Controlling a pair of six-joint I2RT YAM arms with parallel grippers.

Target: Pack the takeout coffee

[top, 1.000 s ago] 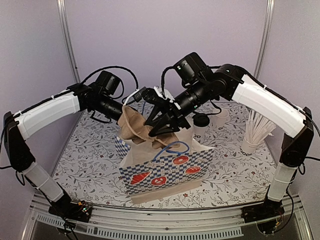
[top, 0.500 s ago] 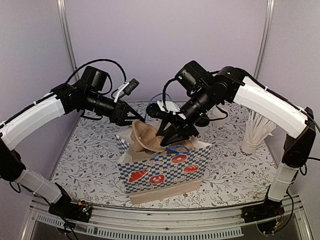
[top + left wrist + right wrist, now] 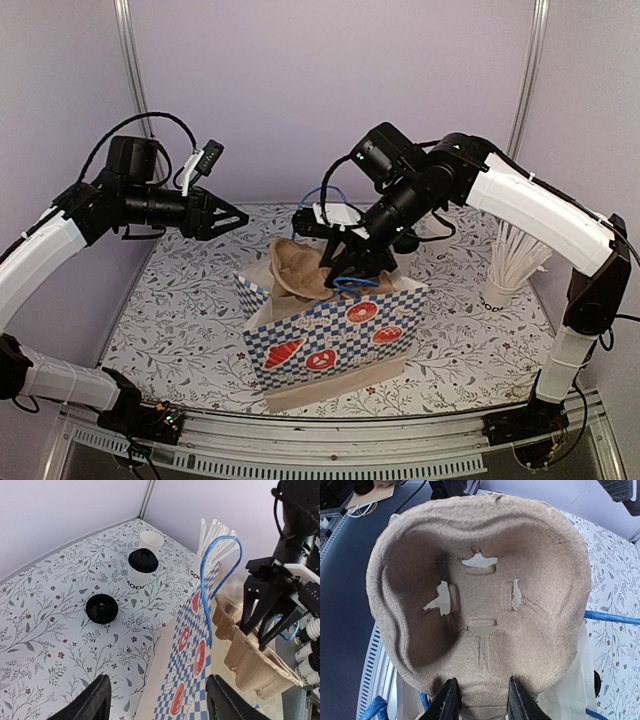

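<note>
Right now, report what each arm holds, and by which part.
Right jaws pinch the moulded-pulp cup carrier by its middle bridge. Left jaws stand open, empty.

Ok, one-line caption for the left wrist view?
Open left hand above the table; lidded coffee cup beside a loose black lid; right hand grips the pulp carrier partly in the checkered bag.

The top view overlooks the whole table [image 3: 170,300] from behind. Both wrist views share the pulp cup carrier [image 3: 540,580], the right one pressed close.
</note>
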